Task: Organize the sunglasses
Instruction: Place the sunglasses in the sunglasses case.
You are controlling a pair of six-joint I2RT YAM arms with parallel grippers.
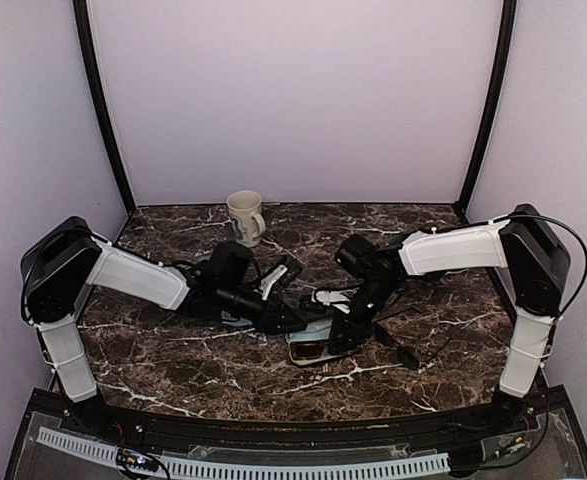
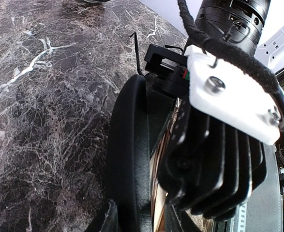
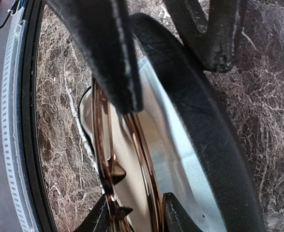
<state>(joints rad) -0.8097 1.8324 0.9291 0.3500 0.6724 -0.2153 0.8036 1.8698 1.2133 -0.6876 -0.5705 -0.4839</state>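
A thin brownish-framed pair of sunglasses (image 3: 104, 145) lies in an open case (image 1: 308, 350) with a black shell and pale blue lining (image 3: 180, 159), mid-table near the front. My right gripper (image 3: 137, 217) is part open around the sunglasses' frame, one fingertip on each side of it. My left gripper (image 2: 144, 220) comes in from the left and is part open around the case's raised black lid (image 2: 132, 145), one pad inside over the frame and one outside. In the top view the two grippers (image 1: 298, 318) (image 1: 335, 335) meet over the case. The black-framed pair is not clearly visible.
A cream mug (image 1: 245, 217) stands at the back, left of centre. A thin dark object (image 1: 405, 352) lies on the marble just right of the right gripper. A grey-blue edge (image 1: 235, 320) shows under the left arm. The table's front rail (image 3: 21, 145) is close.
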